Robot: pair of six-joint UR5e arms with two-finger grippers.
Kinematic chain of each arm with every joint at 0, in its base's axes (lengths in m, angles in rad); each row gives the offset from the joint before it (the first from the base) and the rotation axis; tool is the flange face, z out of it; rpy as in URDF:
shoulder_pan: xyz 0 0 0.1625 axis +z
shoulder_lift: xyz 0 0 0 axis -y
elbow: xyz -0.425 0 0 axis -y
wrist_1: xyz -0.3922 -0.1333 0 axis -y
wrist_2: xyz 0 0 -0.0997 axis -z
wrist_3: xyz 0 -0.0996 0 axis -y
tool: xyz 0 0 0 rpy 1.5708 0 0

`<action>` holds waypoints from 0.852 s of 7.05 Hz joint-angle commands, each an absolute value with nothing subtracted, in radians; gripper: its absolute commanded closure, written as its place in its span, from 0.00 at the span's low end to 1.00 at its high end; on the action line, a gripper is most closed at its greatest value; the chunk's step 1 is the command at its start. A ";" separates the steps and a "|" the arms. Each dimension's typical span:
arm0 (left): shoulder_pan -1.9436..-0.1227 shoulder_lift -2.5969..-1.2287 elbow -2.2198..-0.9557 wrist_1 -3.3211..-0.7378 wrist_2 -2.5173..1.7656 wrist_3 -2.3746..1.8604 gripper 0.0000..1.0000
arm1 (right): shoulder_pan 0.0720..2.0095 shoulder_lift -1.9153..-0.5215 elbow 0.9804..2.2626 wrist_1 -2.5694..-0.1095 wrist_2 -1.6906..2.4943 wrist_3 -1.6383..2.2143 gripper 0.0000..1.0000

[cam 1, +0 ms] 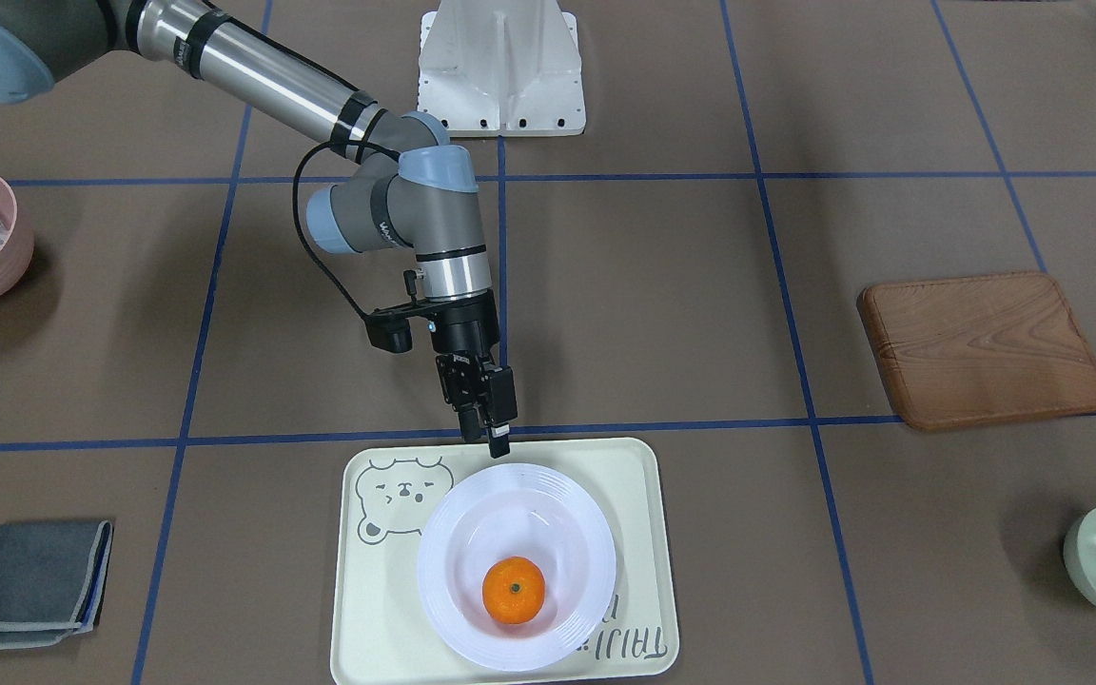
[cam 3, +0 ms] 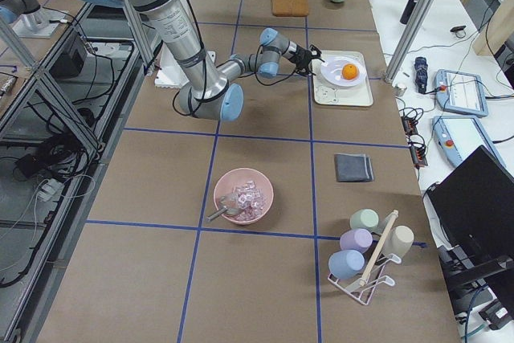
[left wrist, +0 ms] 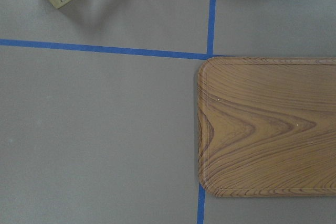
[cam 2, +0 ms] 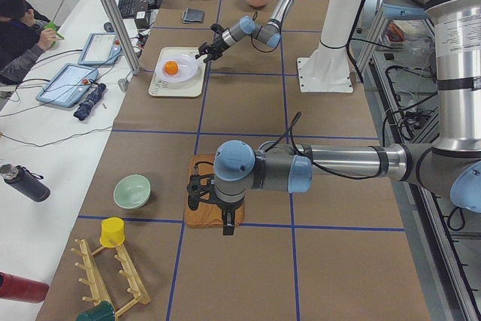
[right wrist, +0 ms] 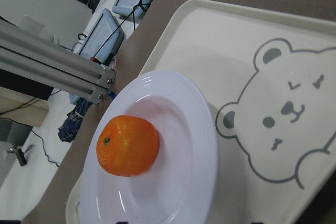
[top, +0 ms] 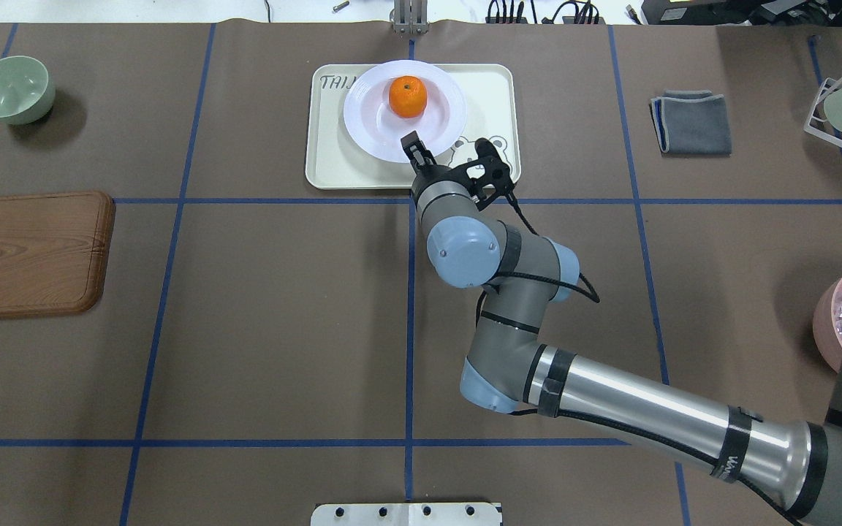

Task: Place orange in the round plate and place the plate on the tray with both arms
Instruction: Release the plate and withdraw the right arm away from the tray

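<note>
1. Orange (cam 1: 513,590): small, bright, green stem dot facing up; sits in plate well.
2. Round plate (cam 1: 441,538): white, glossy, ridged rim; flat on tray, partly covers lettering.
3. Tray (cam 1: 358,618): cream, rect., grey bear face; flat on table.
4. R gripper (cam 1: 493,430): jaws apart, at plate's robot-side rim.
5. L gripper (cam 2: 228,225): well apart from tray; jaw state unclear.

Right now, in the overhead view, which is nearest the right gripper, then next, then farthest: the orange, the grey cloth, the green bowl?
1. orange, in the round plate just beyond the right gripper
2. grey cloth, off to the view's right
3. green bowl, far left corner
</note>
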State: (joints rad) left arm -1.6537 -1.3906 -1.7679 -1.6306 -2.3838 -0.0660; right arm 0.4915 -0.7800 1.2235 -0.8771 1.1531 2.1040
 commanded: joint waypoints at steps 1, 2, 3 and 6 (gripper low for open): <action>-1.654 -1.388 -1.767 -1.631 -2.384 -0.066 0.02 | 0.621 -0.804 1.359 -1.131 1.475 1.766 0.00; -1.654 -1.387 -1.763 -1.631 -2.384 -0.066 0.02 | 0.682 -0.866 1.400 -1.184 1.625 1.555 0.00; -1.654 -1.387 -1.764 -1.629 -2.384 -0.067 0.02 | 0.775 -0.943 1.475 -1.250 1.751 1.316 0.00; -1.654 -1.396 -1.772 -1.621 -2.384 -0.109 0.02 | 1.178 -1.127 1.581 -1.449 2.165 0.595 0.00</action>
